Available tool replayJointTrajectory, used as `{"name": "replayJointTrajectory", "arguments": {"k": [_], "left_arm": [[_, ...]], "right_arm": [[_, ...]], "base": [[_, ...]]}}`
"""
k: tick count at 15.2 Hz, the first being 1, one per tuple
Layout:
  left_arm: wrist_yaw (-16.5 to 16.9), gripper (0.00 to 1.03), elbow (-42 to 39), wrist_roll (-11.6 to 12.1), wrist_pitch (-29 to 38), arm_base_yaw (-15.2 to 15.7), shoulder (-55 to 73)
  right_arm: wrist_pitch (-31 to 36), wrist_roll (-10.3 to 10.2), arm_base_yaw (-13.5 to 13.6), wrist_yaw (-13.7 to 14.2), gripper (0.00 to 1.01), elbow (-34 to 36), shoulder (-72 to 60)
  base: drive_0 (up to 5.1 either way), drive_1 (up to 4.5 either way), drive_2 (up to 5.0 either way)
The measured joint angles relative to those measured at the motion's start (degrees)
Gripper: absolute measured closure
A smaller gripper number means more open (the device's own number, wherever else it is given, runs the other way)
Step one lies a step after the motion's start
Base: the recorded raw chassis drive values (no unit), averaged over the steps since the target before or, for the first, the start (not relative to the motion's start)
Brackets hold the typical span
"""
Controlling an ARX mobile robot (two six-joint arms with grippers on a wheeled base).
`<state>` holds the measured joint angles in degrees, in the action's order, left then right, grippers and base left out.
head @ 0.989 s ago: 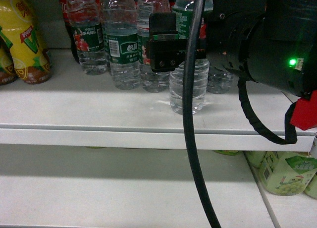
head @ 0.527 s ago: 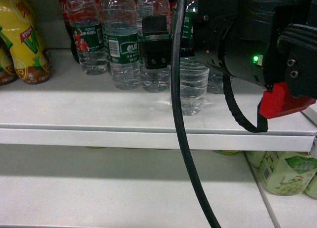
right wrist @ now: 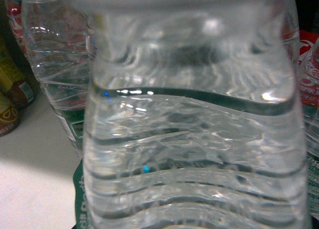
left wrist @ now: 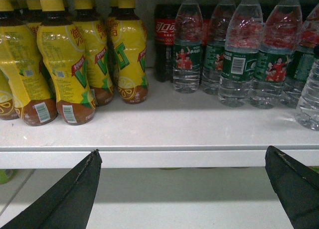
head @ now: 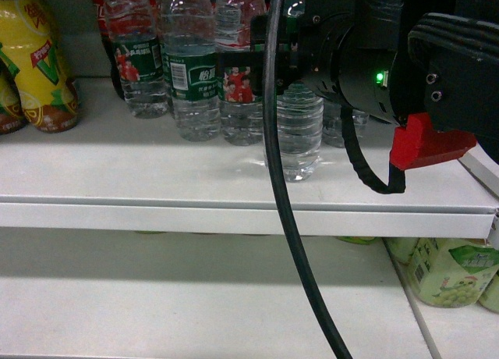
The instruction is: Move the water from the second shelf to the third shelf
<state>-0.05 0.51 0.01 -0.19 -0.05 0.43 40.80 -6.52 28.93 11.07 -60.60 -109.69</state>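
The water (head: 300,133), a clear ribbed bottle, stands upright near the front of the upper shelf (head: 156,172), ahead of a row of similar bottles. My right gripper (head: 292,62) is at its label height, mostly hidden behind the wrist. The water (right wrist: 194,139) fills the right wrist view, and no fingers show there. Whether the jaws press on it I cannot tell. My left gripper (left wrist: 182,157) hangs open before the shelf edge, holding nothing. The same bottle (left wrist: 309,99) shows at the right edge of the left wrist view.
Green-labelled water bottles (head: 191,70) line the shelf back. Yellow tea bottles (left wrist: 65,64) stand left and a cola bottle (left wrist: 163,40) between them. Pale green drinks (head: 448,273) sit on the lower shelf (head: 195,296) at right. A black cable (head: 273,179) hangs across the middle.
My right arm has swung left and closer to the front water bottle, its wrist now covering the bottle's upper half. The bottle still stands on the shelf.
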Motion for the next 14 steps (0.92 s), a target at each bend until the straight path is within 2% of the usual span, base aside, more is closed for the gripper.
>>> {"name": "replayJointTrajectory", "arguments": {"k": [4,8,11,14], "left_arm": [[0.0,0.05,0.0,0.0,0.0,0.0,0.0],[0.0,0.05,0.0,0.0,0.0,0.0,0.0],[0.0,0.05,0.0,0.0,0.0,0.0,0.0],[0.0,0.05,0.0,0.0,0.0,0.0,0.0]], "right_arm": [[0.9,-1.0,0.0,-1.6,0.57,3.4,2.5],[-1.3,-1.9,0.3,-2.6,0.57,11.1,10.4],[-2.3,-2.8,-1.0,-3.2,0.57,18.9,18.4],[-2.9,-2.1,-2.4,-2.9,0.57,23.9,24.7]], "base": [[0.0,0.0,0.0],[0.0,0.0,0.0],[0.0,0.0,0.0],[0.0,0.0,0.0]]}}
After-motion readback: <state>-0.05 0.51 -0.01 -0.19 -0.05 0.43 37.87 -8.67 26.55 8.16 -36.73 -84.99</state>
